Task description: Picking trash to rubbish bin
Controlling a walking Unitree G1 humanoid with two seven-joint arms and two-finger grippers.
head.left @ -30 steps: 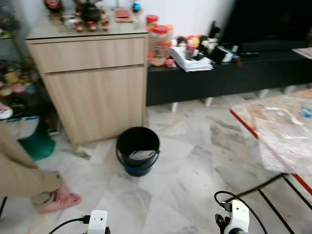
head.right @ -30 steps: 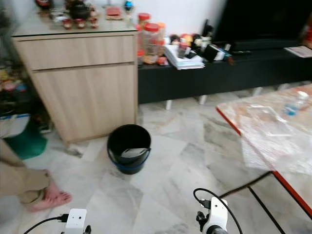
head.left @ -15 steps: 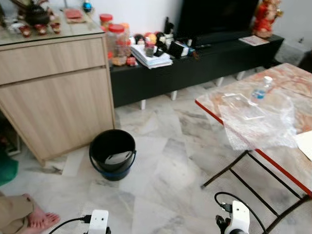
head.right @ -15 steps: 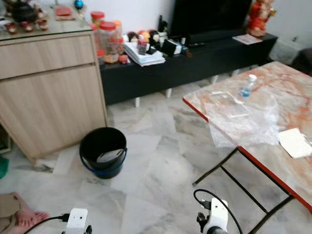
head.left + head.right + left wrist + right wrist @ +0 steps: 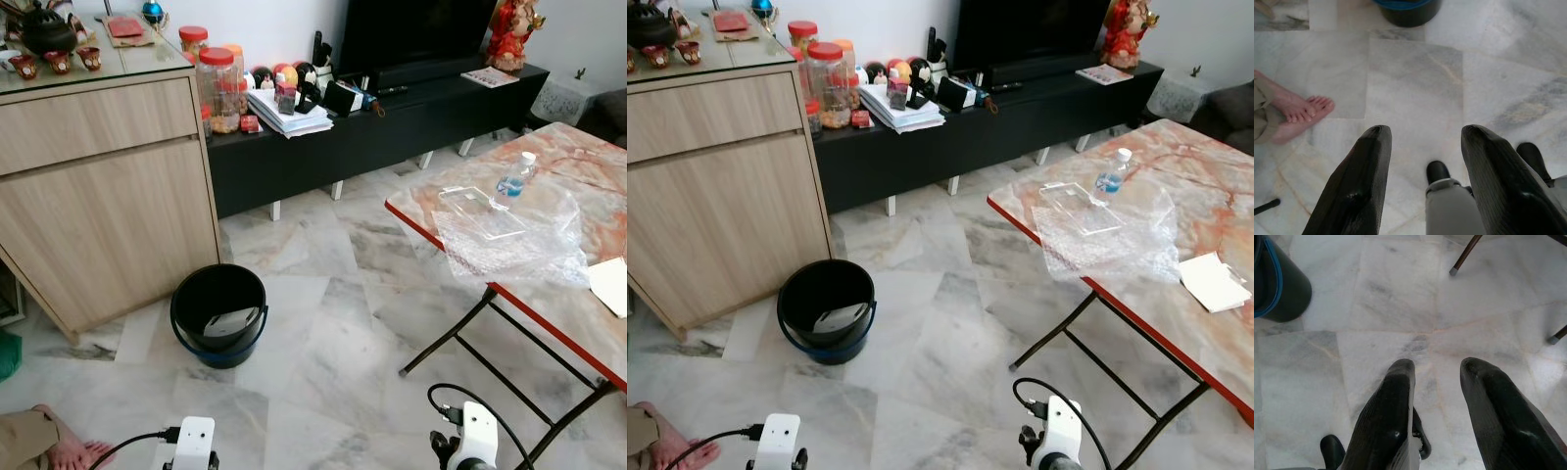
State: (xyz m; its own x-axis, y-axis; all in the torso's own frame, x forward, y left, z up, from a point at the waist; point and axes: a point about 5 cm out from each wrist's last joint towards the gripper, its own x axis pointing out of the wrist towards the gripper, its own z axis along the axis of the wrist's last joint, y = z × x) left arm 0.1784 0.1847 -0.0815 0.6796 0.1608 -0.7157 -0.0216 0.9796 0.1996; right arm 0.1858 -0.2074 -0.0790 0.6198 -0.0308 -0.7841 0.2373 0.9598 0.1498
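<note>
Both arms hang low over the marble floor (image 5: 333, 333): the left gripper (image 5: 1422, 142) and right gripper (image 5: 1435, 377) are spread, holding nothing. The black bin (image 5: 217, 313) stands beside the wooden cabinet (image 5: 108, 215); crumpled clear plastic (image 5: 509, 230) lies on the table (image 5: 578, 313)

A light wooden cabinet (image 5: 103, 196) stands at the left, with a dark teapot (image 5: 44, 31) and small red cups (image 5: 88, 56) on its glass top. Beside it runs a low black TV bench (image 5: 392, 117) carrying several red-lidded jars (image 5: 218, 90), a stack of papers (image 5: 289, 113) and a red figurine (image 5: 511, 34). At the right is a marble-patterned table (image 5: 1195, 220) with a red edge, on dark metal legs (image 5: 1073, 328). A person's bare foot (image 5: 1295, 115) rests on the pale marble floor (image 5: 333, 333).
</note>
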